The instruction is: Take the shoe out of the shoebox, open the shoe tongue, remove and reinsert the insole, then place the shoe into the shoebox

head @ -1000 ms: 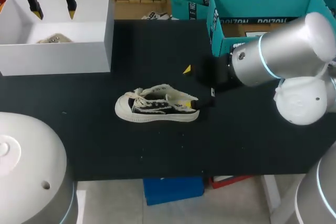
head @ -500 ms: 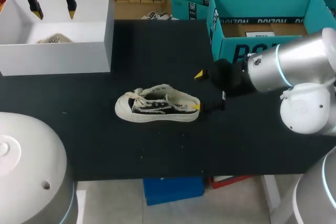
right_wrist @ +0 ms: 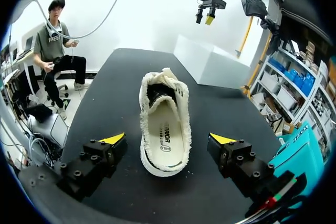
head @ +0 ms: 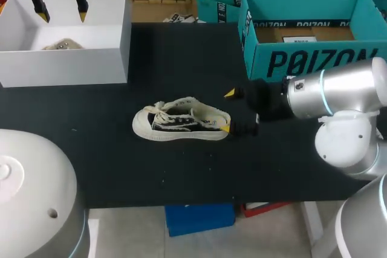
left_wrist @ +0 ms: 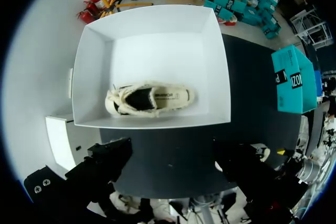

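Canvas, cream and black with a frayed collar, makes up the shoe (head: 181, 120), which stands on its sole in the middle of the frame on the black desk (head: 181, 58), toe to the left and heel to the right. The right gripper (head: 227, 111) sits at that heel with its fingers spread wide, one yellow tip on each side. The lower tip looks just beside the heel and the upper one stands off. I judge the main risk to be an uneven close, where the nearer tip meets the soft heel first and slides or twists the light shoe across the smooth desk. A squeeze on the floppy collar could also fold it inward or trap the insole against the wall. Nothing steadies the toe: the left gripper (head: 60, 5), also spread, hangs over the white shoebox (head: 66, 64) at the upper left, well apart. A second shoe (left_wrist: 149, 98) already lying in that shoebox may crowd the return.
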